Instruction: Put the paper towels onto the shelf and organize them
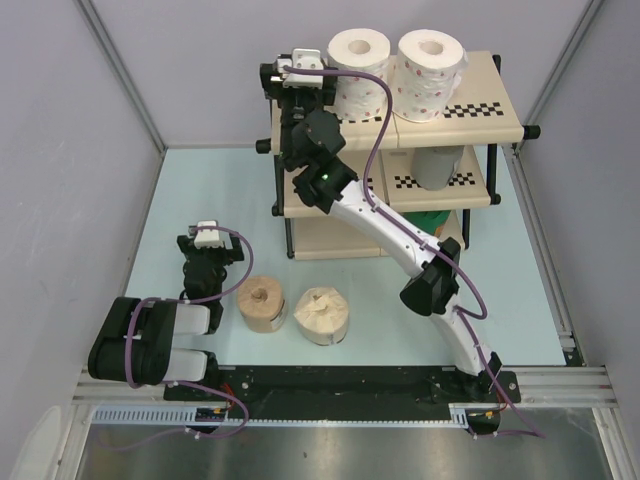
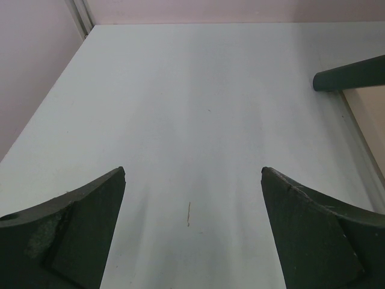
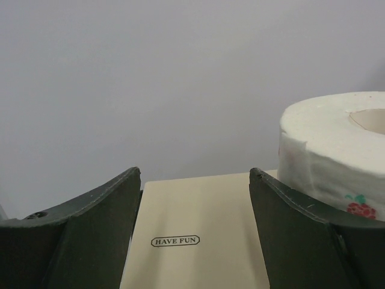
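Note:
The shelf (image 1: 505,125) stands at the back right. Two white rolls with red dots (image 1: 358,60) (image 1: 430,62) stand on its top tier. A grey roll (image 1: 435,165) is on the middle tier and a green roll (image 1: 437,217) shows partly on the tier below. A tan-brown roll (image 1: 262,303) and a cream roll (image 1: 321,315) stand on the table. My right gripper (image 1: 292,82) (image 3: 195,171) is open and empty over the top tier's left end (image 3: 198,217), with a white roll (image 3: 337,150) to its right. My left gripper (image 1: 207,245) (image 2: 192,171) is open and empty, low over the table, left of the tan-brown roll.
Grey walls with metal posts close in the table's left, back and right sides. A black tube of the shelf frame (image 2: 349,73) lies ahead right of my left gripper. A metal rail (image 1: 330,385) runs along the near edge at the arm bases.

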Available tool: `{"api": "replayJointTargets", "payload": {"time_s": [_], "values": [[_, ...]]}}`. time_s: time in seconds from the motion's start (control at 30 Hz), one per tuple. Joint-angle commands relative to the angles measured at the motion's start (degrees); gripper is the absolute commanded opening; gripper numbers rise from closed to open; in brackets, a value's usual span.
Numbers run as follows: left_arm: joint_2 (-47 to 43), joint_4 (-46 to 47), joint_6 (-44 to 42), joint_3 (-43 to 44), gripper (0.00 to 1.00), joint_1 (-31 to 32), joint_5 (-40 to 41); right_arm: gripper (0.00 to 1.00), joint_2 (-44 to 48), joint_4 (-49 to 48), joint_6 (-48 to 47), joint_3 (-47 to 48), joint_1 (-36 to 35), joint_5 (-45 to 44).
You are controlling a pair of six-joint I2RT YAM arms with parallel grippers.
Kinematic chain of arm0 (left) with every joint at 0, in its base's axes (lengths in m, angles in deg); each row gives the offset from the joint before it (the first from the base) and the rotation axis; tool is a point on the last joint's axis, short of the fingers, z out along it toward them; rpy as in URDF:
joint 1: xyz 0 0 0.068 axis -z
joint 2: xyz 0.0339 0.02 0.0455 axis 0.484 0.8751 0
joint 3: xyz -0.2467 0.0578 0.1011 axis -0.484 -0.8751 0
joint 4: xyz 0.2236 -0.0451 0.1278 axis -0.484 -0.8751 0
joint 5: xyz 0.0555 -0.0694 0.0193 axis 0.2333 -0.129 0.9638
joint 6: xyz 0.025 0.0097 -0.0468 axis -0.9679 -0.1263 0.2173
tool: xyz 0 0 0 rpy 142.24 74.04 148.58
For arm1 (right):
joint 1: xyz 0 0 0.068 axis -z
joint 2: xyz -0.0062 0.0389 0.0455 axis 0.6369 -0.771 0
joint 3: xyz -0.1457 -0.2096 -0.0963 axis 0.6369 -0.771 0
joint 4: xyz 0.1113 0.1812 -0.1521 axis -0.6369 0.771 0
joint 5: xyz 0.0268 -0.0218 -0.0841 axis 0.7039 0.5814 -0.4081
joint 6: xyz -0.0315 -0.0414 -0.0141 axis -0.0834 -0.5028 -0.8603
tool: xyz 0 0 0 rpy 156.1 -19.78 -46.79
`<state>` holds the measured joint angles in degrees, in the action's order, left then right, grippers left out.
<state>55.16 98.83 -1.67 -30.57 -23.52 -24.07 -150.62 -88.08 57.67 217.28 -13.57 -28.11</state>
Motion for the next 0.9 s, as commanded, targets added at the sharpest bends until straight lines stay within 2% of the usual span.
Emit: {"api": "replayJointTargets", "payload": {"time_s": [0.0, 0.87], "values": [[-0.9, 2.2, 0.3, 0.7, 1.00, -0.2, -1.2, 0.77, 0.7, -4.4, -1.6, -0.9, 0.7, -2.6], [-0.9, 2.2, 0.3, 0.7, 1.00, -0.2, -1.2, 0.77, 1.3, -12.7, -8.0, -3.4, 0.9, -7.4]]}}
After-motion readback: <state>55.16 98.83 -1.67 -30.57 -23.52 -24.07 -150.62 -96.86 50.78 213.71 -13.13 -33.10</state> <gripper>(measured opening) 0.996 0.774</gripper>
